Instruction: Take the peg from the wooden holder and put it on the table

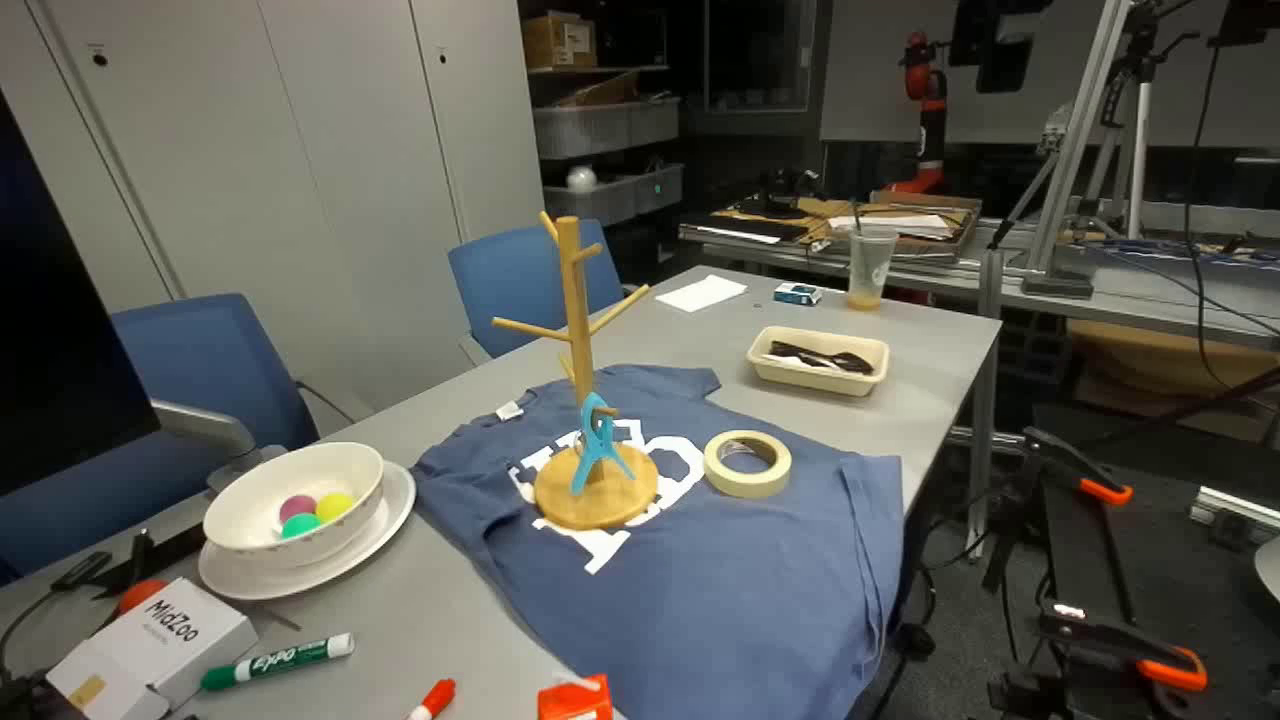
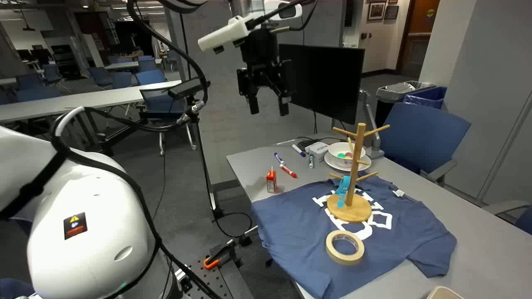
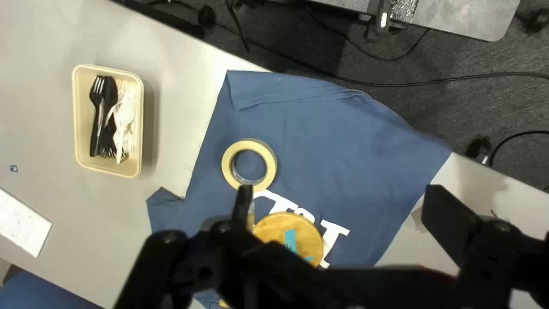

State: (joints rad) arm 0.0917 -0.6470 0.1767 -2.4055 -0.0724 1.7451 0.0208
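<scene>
In an exterior view, the hand [image 2: 269,107] is high in the air, its two fingers spread wide with only air between them. Lower, toward four o'clock, there stands one wooden holder [image 2: 353,178]. One teal peg [image 2: 343,187] hangs on a low cross arm of it, prongs down; whether they touch the base, I cannot tell. From the base, one roll of tape [image 2: 345,259] lies at six o'clock, one bowl [image 2: 333,148] on one plate [image 2: 332,165] at twelve, one red carton [image 2: 271,181] at ten, and four markers [image 2: 288,170] between ten and eleven. The bowl carries three balls [image 1: 300,524]. Holder and tape are on one blue shirt [image 2: 297,232], spread over the pale grey bench [image 1: 940,350]. In an exterior view, one tray [image 1: 815,381] with cutlery [image 1: 822,357] is at two o'clock from the base, and two blue chairs [image 1: 215,365] stand along the bench before pale cabinets [image 1: 330,150].
</scene>
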